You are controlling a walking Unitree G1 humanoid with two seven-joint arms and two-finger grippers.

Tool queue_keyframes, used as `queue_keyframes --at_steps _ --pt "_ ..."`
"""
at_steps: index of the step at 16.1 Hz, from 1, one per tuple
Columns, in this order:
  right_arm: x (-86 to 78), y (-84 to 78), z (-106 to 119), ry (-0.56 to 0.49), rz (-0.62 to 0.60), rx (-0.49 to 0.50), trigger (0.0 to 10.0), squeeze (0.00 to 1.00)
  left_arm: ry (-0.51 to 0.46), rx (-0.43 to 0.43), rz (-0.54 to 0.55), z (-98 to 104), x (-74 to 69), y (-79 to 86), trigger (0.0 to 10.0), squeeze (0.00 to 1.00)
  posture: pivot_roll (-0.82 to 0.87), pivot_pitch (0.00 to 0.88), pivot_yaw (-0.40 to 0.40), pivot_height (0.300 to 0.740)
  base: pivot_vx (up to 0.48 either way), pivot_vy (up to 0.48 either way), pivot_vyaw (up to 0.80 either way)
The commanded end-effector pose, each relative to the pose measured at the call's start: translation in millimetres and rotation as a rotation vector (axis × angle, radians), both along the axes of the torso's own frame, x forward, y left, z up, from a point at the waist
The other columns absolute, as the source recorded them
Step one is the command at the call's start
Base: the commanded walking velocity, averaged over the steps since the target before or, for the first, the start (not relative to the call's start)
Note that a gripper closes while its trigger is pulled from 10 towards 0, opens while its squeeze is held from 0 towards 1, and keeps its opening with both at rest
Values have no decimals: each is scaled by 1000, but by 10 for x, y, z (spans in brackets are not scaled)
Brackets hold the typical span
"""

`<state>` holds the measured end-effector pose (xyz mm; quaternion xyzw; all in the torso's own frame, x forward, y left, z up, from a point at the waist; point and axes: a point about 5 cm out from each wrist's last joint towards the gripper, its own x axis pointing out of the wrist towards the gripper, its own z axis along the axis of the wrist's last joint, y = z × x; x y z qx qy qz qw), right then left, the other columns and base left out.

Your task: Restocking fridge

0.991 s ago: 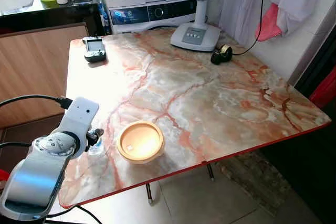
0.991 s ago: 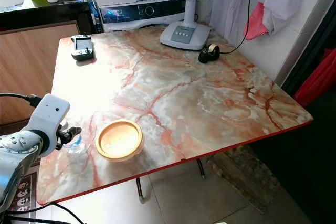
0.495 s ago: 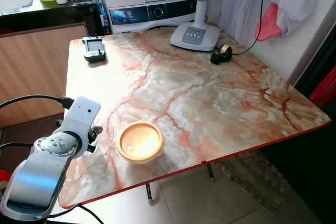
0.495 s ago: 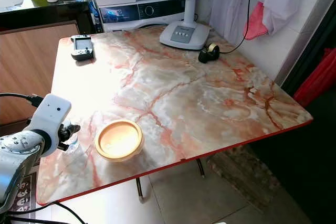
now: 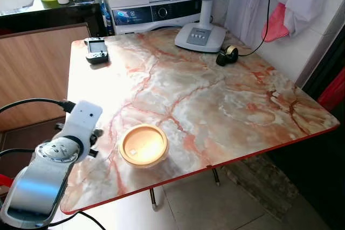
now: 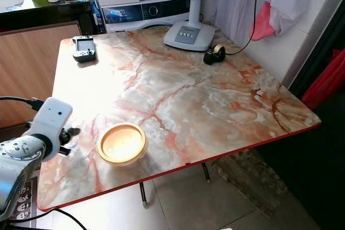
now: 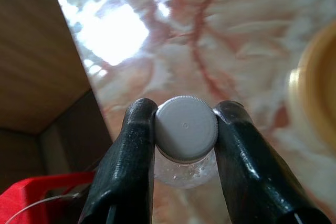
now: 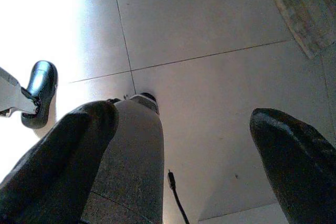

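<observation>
Bottle (image 7: 185,145) with grey cap clamped between left gripper (image 7: 185,129) fingers, beside yellow bowl (image 5: 143,145) on desk (image 5: 215,100); right gripper (image 8: 184,150) fingers spread.

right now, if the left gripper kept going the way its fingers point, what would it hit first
The left gripper is shut on a small bottle, pointing down at the marble table. It would likely press the bottle onto the tabletop first.
</observation>
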<state>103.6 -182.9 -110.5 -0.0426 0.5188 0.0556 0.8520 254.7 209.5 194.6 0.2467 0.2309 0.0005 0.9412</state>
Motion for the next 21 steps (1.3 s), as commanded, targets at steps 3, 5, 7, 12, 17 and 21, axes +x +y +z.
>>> queue_keyframes --at_steps 3,5,7,12,17,21 --pt "-210 9 -58 83 16 2 10000 0 -134 118 188 169 24 423 0 0 218 30 -41 740 0 0 0" --pt "-212 19 -59 83 14 6 10000 0 -162 147 296 95 -34 696 10000 0 222 27 -37 740 0 0 0" --pt "-213 28 -60 82 9 8 10000 0 -152 111 386 -113 -131 925 10000 0 221 25 -33 740 0 0 0" --pt "-218 21 -60 83 1 8 10000 0 -48 81 543 -1022 -585 1198 10000 0 214 25 -36 740 0 0 0" --pt "-211 -2 -56 80 15 -4 10000 0 37 96 581 -1697 -964 1102 10000 0 204 24 -41 740 0 0 0" --pt "-207 -21 -54 83 38 -13 10000 0 82 22 602 -2043 -1108 950 10000 0 214 19 -47 740 0 0 0"
